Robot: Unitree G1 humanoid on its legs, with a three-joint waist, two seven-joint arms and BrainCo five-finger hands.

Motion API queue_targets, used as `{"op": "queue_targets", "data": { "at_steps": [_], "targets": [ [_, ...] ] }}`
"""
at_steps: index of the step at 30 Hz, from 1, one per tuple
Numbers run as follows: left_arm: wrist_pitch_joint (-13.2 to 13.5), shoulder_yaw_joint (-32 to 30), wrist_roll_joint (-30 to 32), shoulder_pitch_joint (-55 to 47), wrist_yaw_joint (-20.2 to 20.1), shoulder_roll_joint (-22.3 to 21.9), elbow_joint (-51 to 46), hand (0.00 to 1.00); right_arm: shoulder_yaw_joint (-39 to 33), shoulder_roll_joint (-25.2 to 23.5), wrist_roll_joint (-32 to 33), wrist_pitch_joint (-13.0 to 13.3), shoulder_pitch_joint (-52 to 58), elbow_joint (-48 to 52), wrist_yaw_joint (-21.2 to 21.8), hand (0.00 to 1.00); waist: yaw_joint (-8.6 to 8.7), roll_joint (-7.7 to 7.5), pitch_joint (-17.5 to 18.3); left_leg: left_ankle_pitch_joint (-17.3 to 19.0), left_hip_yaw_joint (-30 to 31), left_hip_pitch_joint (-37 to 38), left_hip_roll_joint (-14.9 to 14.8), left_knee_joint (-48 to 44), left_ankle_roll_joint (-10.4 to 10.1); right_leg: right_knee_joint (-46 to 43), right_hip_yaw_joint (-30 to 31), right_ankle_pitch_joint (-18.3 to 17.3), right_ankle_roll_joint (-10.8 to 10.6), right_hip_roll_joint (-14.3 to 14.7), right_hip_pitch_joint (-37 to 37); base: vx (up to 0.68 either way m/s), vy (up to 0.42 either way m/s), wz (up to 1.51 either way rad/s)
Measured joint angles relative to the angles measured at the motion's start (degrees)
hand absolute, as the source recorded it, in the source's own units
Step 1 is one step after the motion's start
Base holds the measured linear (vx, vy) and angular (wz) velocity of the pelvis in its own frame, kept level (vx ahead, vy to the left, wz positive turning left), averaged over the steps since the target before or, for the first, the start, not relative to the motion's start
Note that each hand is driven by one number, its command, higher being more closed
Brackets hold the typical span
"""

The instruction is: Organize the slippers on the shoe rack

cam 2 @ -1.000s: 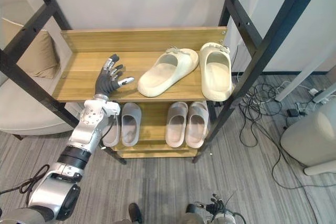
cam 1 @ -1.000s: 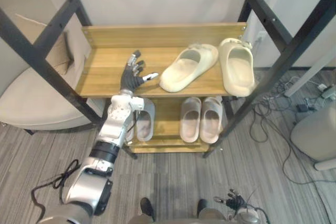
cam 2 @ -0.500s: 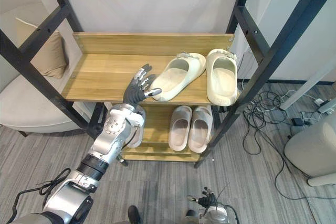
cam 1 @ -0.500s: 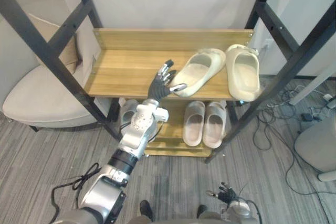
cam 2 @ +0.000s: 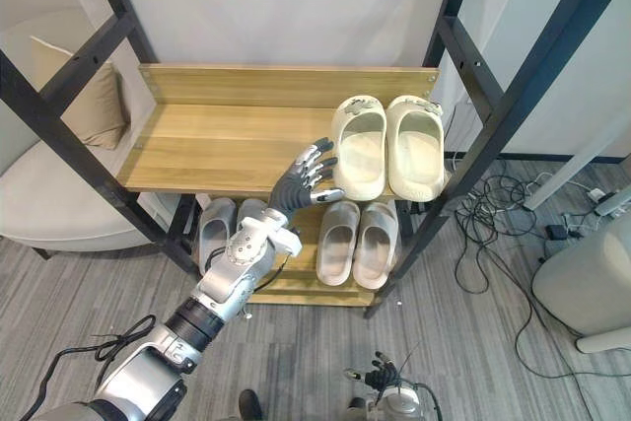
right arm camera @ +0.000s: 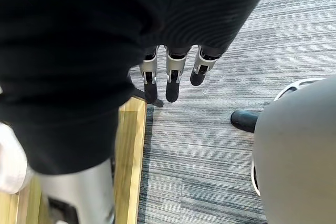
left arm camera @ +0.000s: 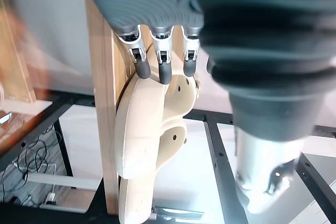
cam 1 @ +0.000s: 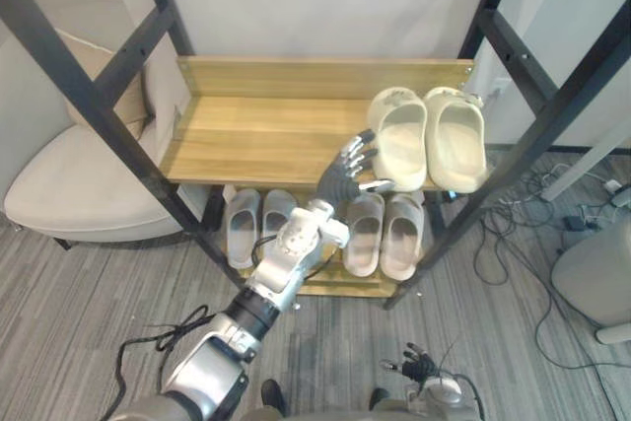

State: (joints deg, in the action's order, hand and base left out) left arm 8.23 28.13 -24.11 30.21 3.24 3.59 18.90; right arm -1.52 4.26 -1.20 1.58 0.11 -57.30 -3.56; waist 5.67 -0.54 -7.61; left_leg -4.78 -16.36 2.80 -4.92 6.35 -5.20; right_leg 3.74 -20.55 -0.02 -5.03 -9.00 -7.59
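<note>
Fingers (left arm camera: 164, 69) of L hand (cam 1: 342, 176) straight, empty, tips by cream slipper (cam 1: 398, 135), top shelf (cam 1: 256, 125); R hand (right arm camera: 172, 80) relaxed.

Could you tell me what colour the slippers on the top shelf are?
Cream slippers, best seen in the right eye view.

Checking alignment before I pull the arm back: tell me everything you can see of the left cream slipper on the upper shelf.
The left cream slipper is a thick-soled, foam-looking slide with a wide band over the toe and small holes along its side. It lies sole-down at the right end of the upper shelf, toe toward the rear and open heel at the front edge, parallel and close to its mate. The left hand has its straight fingers at the slipper's outer side, seemingly touching.
</note>
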Motion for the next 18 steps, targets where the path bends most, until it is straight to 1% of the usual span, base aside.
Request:
{"op": "queue_targets", "data": {
  "at_steps": [3,11,13,14,15,16,18],
  "targets": [
    [-0.1,0.1,-0.8,0.0,0.2,0.0,0.1,0.0,0.0,-0.1,0.0,0.0,0.0,0.0,-0.1,0.0,0.0,-0.05,0.0,0.1,-0.3,0.2,0.0,0.0,0.0,0.0,0.3,0.0,0.0,0.0,-0.1,-0.01,0.004,-0.03],
    [-0.1,-0.8,-0.5,0.3,0.5,0.2,1.0,0.0,-0.3,-0.2,0.0,0.0,0.0,0.0,-1.2,0.0,0.02,-0.51,0.4,0.1,-0.4,0.2,0.0,0.0,-0.1,0.2,0.4,0.0,0.0,0.0,-0.1,0.0,0.0,0.0],
    [-0.2,-3.5,0.5,0.2,0.5,0.4,1.3,0.0,-0.4,-0.2,0.0,0.0,0.0,0.0,-1.2,0.0,0.15,-0.52,0.4,0.1,-0.5,0.2,0.0,0.0,-0.1,0.3,0.4,0.1,0.0,0.0,0.0,-0.01,0.001,-0.05],
    [-0.3,-5.9,0.7,0.2,0.6,1.0,1.4,0.0,-0.5,-0.2,0.0,0.0,0.1,0.0,-1.2,0.0,0.31,-0.51,0.4,0.2,-0.5,0.2,0.0,0.0,-0.1,0.4,0.4,0.1,-0.1,0.0,0.1,-0.01,-0.003,-0.08],
    [-0.3,-8.3,1.5,0.2,1.1,2.4,1.3,0.0,-0.6,-0.3,0.1,0.0,0.2,0.0,-1.2,0.0,0.44,-0.46,0.5,0.2,-0.5,0.2,-0.1,0.0,-0.1,0.4,0.4,0.2,-0.1,0.1,0.1,-0.01,-0.004,-0.06],
    [-0.3,-8.9,1.6,0.2,1.3,2.9,1.3,0.0,-0.6,-0.3,0.1,0.0,0.2,0.0,-1.2,0.0,0.45,-0.44,0.5,0.2,-0.5,0.2,-0.1,0.0,-0.1,0.4,0.4,0.2,-0.1,0.1,0.1,0.0,0.0,0.0],
    [-0.2,-12.9,1.6,-1.4,1.6,6.3,-2.1,0.0,-0.6,-0.2,0.0,0.0,0.3,0.0,-1.1,0.0,0.34,-0.44,0.5,0.2,-0.3,0.2,-0.2,0.0,-0.1,0.4,0.3,0.2,-0.1,0.1,0.0,0.0,-0.006,0.04]
  ]
}}
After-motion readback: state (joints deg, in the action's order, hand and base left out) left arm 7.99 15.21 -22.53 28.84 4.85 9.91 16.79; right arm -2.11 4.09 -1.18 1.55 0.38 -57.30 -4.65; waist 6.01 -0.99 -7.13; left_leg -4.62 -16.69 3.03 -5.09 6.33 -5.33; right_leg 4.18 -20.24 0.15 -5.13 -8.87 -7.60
